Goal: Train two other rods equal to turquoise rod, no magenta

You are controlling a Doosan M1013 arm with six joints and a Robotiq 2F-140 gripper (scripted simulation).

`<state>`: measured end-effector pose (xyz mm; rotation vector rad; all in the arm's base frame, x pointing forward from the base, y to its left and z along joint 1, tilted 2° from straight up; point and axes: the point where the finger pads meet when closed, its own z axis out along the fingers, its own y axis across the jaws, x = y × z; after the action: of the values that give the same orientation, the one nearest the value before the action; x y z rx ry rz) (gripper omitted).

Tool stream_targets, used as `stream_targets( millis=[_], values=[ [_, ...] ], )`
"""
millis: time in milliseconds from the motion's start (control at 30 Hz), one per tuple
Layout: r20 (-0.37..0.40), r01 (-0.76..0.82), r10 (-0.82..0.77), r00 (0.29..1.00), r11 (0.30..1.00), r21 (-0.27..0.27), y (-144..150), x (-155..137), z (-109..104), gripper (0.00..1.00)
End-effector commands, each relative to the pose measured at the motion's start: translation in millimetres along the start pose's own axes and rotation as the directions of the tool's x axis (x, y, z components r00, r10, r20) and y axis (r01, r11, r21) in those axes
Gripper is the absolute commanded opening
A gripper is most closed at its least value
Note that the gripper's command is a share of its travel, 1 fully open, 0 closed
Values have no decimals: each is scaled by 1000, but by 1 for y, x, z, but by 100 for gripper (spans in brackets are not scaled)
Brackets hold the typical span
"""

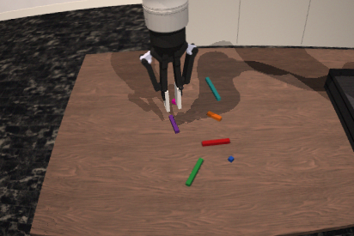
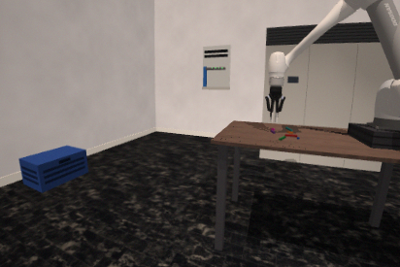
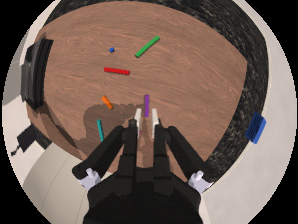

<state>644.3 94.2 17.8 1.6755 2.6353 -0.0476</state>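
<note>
In the top view, going left to right, the black two-finger gripper (image 1: 173, 109) (image 2: 274, 119) (image 3: 146, 114) hangs with its pale fingers narrowly parted, nothing gripped. Beyond them shows a small magenta rod (image 1: 173, 101) (image 2: 273, 129), partly hidden; nearer lies a purple rod (image 1: 173, 124) (image 2: 274, 132) (image 3: 147, 106). Then come a long green rod (image 1: 194, 172) (image 2: 283, 138) (image 3: 148, 46), the turquoise rod (image 1: 213, 88) (image 2: 288, 129) (image 3: 100, 130), a short orange rod (image 1: 214, 116) (image 2: 290, 132) (image 3: 107, 102), a red rod (image 1: 216, 142) (image 2: 291, 135) (image 3: 116, 71) and a blue cube-like rod (image 1: 231, 159) (image 2: 298, 138) (image 3: 112, 50), all apart on the brown wooden table (image 1: 107, 163) (image 2: 330, 140) (image 3: 200, 55).

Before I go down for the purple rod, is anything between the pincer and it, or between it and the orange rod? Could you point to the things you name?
Nothing visible stands between the pincer (image 1: 173, 109) (image 2: 275, 120) (image 3: 147, 111) and the purple rod (image 1: 173, 124) (image 2: 274, 131) (image 3: 146, 106), or from there to the orange rod (image 1: 214, 116) (image 2: 290, 133) (image 3: 107, 102). The magenta rod (image 1: 173, 101) (image 2: 272, 129) lies near, off that path.
</note>
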Motion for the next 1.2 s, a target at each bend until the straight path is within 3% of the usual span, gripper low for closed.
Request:
stream_targets(
  millis=[0, 567, 1167],
  values=[
    [0, 0, 0, 1000, 1000, 0, 0, 0, 0, 15],
    [0, 0, 0, 1000, 1000, 0, 0, 0, 6, 15],
    [0, 0, 0, 1000, 1000, 0, 0, 0, 30, 15]
  ],
)
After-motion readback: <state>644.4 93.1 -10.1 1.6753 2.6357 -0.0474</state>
